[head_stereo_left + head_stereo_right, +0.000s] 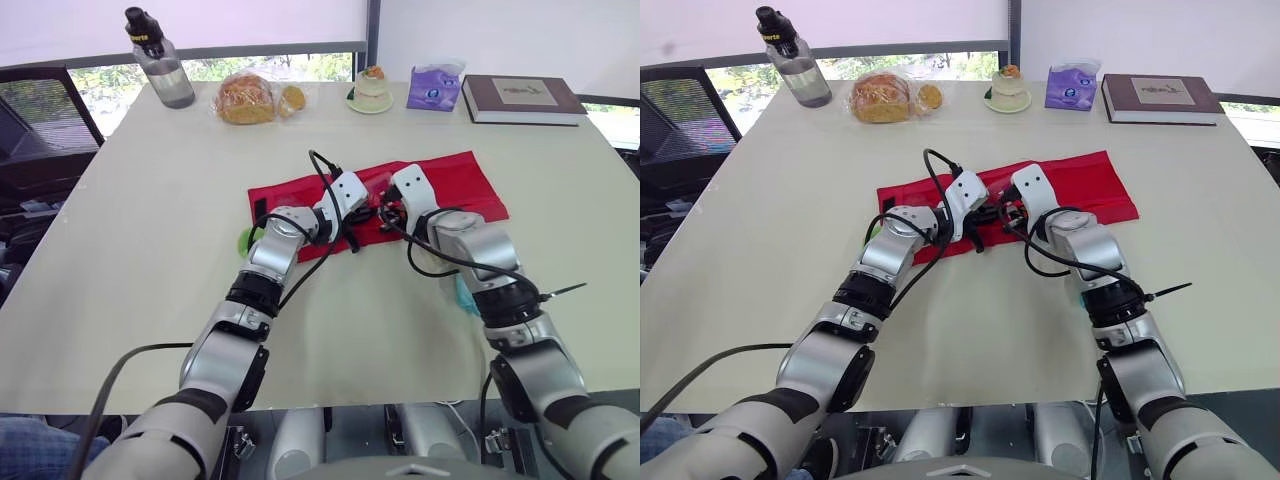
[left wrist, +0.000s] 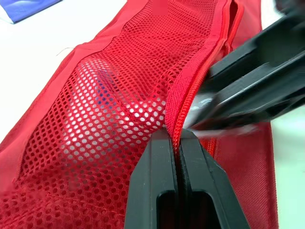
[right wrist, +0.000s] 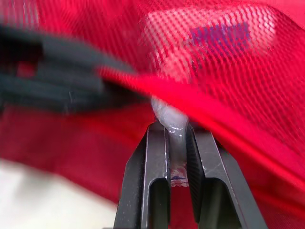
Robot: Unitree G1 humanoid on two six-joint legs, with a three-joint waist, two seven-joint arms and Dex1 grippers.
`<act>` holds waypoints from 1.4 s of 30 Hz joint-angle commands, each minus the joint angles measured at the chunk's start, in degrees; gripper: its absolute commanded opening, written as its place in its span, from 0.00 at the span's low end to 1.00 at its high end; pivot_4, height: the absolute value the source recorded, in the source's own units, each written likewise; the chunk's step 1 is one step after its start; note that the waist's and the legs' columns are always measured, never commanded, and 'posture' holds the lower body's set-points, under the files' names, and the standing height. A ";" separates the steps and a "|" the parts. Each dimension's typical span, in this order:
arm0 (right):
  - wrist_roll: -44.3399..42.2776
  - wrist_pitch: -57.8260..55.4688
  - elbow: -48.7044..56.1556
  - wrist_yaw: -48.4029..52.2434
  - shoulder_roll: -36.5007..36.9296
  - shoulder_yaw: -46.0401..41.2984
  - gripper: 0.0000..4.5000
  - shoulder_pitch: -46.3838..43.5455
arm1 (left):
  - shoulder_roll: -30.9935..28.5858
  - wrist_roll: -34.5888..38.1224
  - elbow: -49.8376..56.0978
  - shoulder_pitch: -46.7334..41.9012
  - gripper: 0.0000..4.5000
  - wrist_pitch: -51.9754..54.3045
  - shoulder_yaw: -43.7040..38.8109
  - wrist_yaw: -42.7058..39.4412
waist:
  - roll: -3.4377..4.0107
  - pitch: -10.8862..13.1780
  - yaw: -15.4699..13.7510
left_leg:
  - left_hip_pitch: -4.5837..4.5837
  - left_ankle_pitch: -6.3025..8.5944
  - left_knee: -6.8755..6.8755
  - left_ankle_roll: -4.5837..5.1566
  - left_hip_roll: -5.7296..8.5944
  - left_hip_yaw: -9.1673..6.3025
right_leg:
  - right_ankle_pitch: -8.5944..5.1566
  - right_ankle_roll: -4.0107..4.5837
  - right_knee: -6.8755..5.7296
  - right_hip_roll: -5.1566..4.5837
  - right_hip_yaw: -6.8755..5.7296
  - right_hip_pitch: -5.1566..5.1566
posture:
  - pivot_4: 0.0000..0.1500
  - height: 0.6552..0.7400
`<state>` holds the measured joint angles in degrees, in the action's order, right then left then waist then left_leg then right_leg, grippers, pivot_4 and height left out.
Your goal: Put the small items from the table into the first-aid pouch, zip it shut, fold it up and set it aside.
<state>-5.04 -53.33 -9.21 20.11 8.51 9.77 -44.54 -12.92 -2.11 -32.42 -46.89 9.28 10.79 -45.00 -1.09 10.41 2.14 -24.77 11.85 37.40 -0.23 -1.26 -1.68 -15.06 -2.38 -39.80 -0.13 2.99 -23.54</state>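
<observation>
1 red mesh pouch [image 1: 445, 185], flat, unfolded. L gripper [image 2: 175, 137] pinches zip seam [image 2: 187, 90]; R gripper [image 3: 175, 127] clamps small clear item.

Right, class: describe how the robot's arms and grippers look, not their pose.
Left arm and right arm: silver-grey segments, black joints, looping black cables, white wrist housings. Left gripper and right gripper: two flat black fingers each.

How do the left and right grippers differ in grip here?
The left gripper is shut on the red pouch at its zipper; the right gripper clamps a small translucent piece. Left fingers meet fully; right fingers sit slightly apart around it. Both are at the mesh pocket.
</observation>
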 commanded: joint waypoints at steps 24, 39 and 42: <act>-6.06 -2.67 16.56 10.41 10.48 0.51 0.92 5.64 | 0.18 3.28 -2.84 -2.07 0.00 0.79 -2.63 -1.11 | 0.01 0.00 0.18 | -0.01 0.00 -0.04 0.00 0.00 0.04 | -0.01 -0.01 0.04 0.00 0.03 -0.02 | 1.00 1.00; 0.01 6.35 12.73 9.11 13.97 5.17 0.18 6.69 | -0.11 4.50 -2.81 -2.25 0.00 1.68 -2.56 -2.67 | 0.00 0.00 0.18 | 0.00 0.00 -0.06 0.00 -0.01 0.06 | -0.01 -0.01 0.05 0.02 0.04 -0.02 | 1.00 1.00; 0.90 8.20 10.92 8.76 13.64 5.17 0.01 6.63 | -0.24 4.44 -2.87 -2.24 0.00 1.62 -2.62 -2.56 | 0.01 0.00 0.19 | 0.00 0.00 -0.06 0.00 0.00 0.06 | -0.01 -0.01 0.05 0.02 0.04 -0.03 | 1.00 1.00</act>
<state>-5.15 -47.98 1.60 29.38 22.20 15.23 -37.39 -13.18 1.39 -36.28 -48.05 10.99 8.88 -47.22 -1.08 10.41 2.34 -24.76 11.86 37.34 -0.23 -1.27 -1.63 -15.07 -2.39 -39.75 -0.10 3.03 -23.57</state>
